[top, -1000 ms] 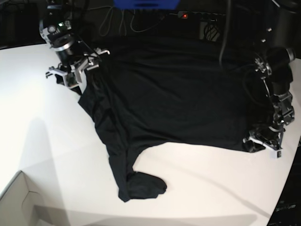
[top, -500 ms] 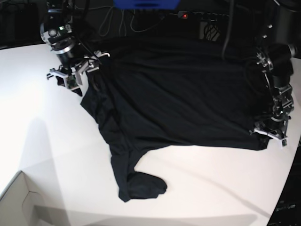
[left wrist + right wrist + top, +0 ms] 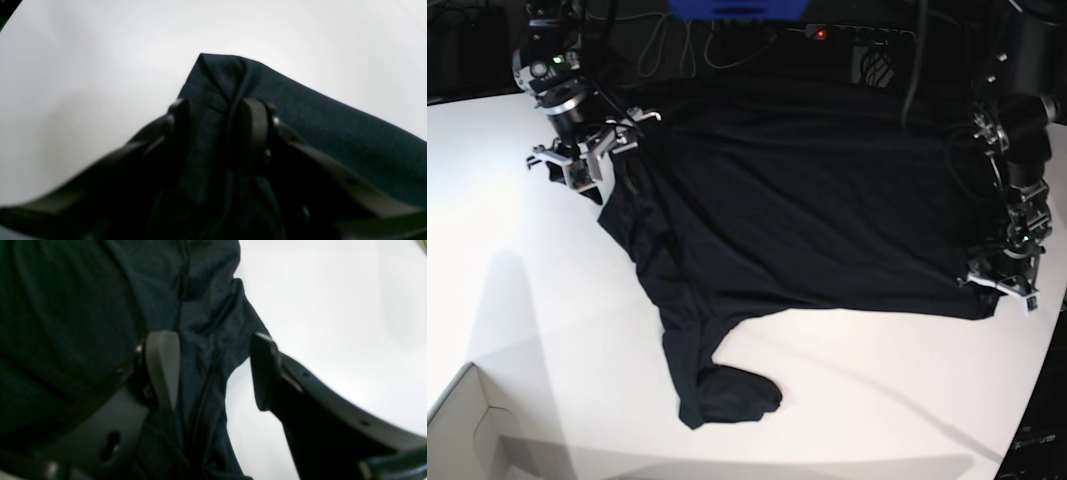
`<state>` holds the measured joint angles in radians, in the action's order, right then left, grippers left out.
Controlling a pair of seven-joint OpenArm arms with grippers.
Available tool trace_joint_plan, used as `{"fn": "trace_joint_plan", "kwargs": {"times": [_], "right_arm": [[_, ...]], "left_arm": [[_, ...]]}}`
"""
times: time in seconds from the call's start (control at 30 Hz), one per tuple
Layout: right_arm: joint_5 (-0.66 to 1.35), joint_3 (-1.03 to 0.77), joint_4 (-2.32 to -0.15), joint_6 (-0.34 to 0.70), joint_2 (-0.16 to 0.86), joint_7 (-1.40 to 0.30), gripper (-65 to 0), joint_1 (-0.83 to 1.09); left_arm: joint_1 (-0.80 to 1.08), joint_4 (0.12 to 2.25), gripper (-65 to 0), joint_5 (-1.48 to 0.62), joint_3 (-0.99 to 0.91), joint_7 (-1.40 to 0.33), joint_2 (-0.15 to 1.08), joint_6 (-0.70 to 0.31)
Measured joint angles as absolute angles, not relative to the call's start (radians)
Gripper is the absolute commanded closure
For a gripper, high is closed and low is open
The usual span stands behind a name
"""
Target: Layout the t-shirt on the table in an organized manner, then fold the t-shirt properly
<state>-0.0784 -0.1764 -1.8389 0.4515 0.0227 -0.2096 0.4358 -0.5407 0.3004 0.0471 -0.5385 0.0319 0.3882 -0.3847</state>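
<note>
The black t-shirt (image 3: 807,210) lies spread over most of the white table (image 3: 527,300), front hem toward the camera. One sleeve trails down into a crumpled bundle (image 3: 727,390). In the base view my left gripper (image 3: 1002,285) sits at the shirt's right hem corner. In the left wrist view it (image 3: 217,120) is still part open around a bunched corner of the cloth (image 3: 300,110). My right gripper (image 3: 582,165) is at the far left shoulder area. There it (image 3: 213,370) stands open astride the cloth's edge (image 3: 83,306), with white table showing beside one finger (image 3: 263,373).
A white cardboard box corner (image 3: 467,430) pokes in at the front left. Cables and a power strip (image 3: 847,35) run along the dark back edge. The table's curved edge falls away at the right (image 3: 1052,340).
Over the second, my left gripper has drawn the right hem corner outward to the right, straightening the hem. The right gripper has barely moved. Almost nothing has moved in the last half second.
</note>
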Motion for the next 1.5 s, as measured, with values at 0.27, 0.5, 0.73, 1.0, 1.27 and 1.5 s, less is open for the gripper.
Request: {"fn": "trace_joint_plan", "kwargs": {"times": [0.27,0.5,0.73,1.0,1.27,1.5], "right_arm": [[-0.078,-0.179,-1.839,0.452,0.023,-0.209,-34.1,0.436],[-0.079,-0.179,-1.838,0.451,0.025,-0.212,-34.1,0.41],[-0.078,-0.181,-1.838,0.453,0.022,-0.209,-35.7,0.351],[-0.074,-0.175,-1.836,0.455,0.016,-0.333,-41.2,0.217],[-0.075,-0.079,-1.72,0.45,-0.011,-0.444,-41.1,0.012],[-0.078,-0.065,-1.439,0.451,-0.006,-0.45,-41.0,-0.155]], "left_arm": [[-0.529,0.278,0.0,0.022,-0.543,0.056,0.392,-0.385],[-0.524,0.302,-0.1,0.019,-0.549,0.063,0.362,-0.386],[-0.412,0.61,-0.1,-0.057,-0.537,-0.168,0.296,-0.393],[-0.315,0.904,-0.1,-0.106,-0.54,-0.317,0.263,-0.389],[-0.244,1.027,-0.1,-0.102,-0.543,-0.336,0.245,-0.389],[-0.24,1.068,-0.1,-0.106,-0.542,-0.33,0.246,-0.39]]}}
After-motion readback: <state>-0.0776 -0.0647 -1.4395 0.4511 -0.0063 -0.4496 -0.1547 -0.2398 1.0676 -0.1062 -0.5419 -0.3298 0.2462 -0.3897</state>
